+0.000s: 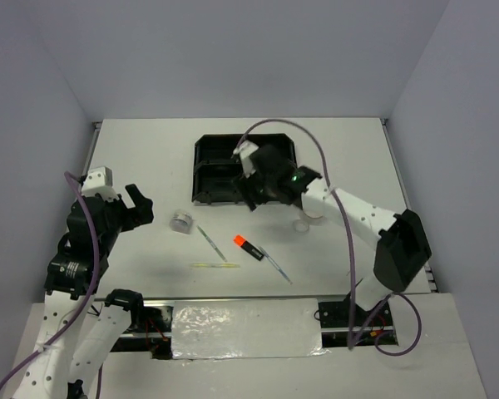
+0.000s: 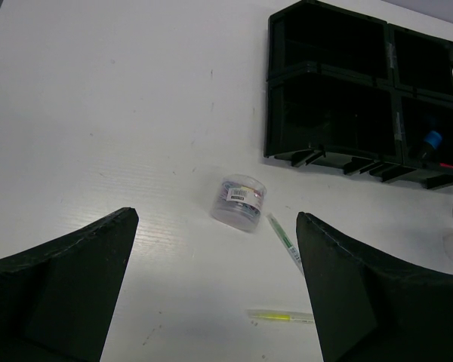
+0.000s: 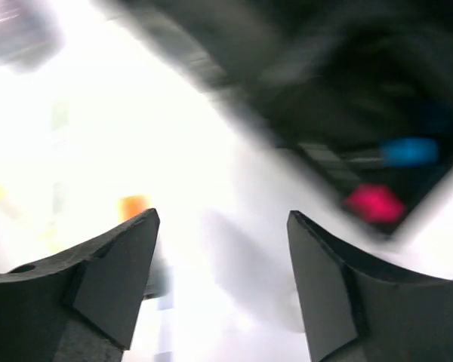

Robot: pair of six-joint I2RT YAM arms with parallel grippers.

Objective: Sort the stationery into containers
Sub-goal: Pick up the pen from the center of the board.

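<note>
The black four-compartment tray (image 1: 214, 169) stands at the table's middle back. My right gripper (image 1: 252, 199) hovers open and empty over the tray's near right corner. Its wrist view is blurred; it shows the gripper (image 3: 223, 226), the tray (image 3: 325, 98) with a blue cap (image 3: 410, 151) and a pink cap (image 3: 374, 204) in it, and an orange cap (image 3: 134, 205) on the table. My left gripper (image 1: 138, 204) is open and empty, left of a clear round tub (image 1: 181, 221). Near the front lie a grey pen (image 1: 206, 237), an orange-capped highlighter (image 1: 248, 246), a second pen (image 1: 276, 266) and a yellow-green stick (image 1: 216, 265).
A clear tape roll (image 1: 306, 221) lies under the right arm. The left wrist view shows its gripper (image 2: 215, 217), the tub (image 2: 240, 202), the pen (image 2: 285, 241), the stick (image 2: 281, 317) and the tray (image 2: 328, 113) with a blue cap (image 2: 432, 140) inside.
</note>
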